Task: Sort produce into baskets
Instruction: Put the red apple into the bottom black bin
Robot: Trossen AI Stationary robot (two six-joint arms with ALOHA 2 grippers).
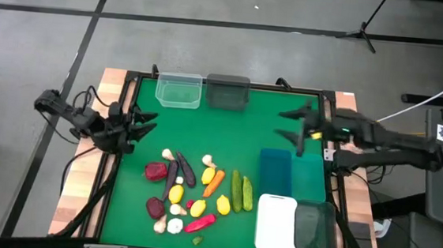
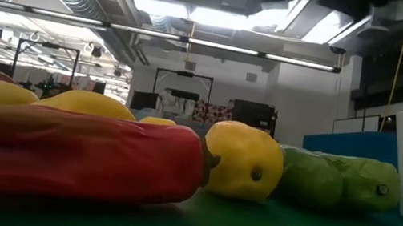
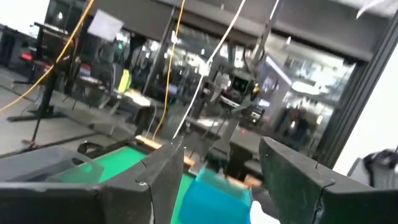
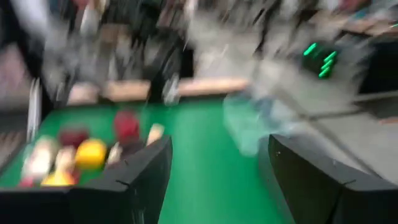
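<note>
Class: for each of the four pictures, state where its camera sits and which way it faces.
High: overhead, facing down; left gripper, right gripper, produce.
Low: table height, behind red pepper, lemon; parts of both arms at top edge.
Left wrist: past open fingers toward blue basket.
Right wrist: past open fingers toward produce, shared with high.

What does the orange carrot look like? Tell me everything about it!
The orange carrot is a short, smooth, tapered piece that looks like plastic toy food. It lies flat on the green mat, slanted, in the middle of the produce pile. A yellow lemon sits against its upper end, and a green cucumber lies just beside it toward the baskets. No gripper is near it.
</note>
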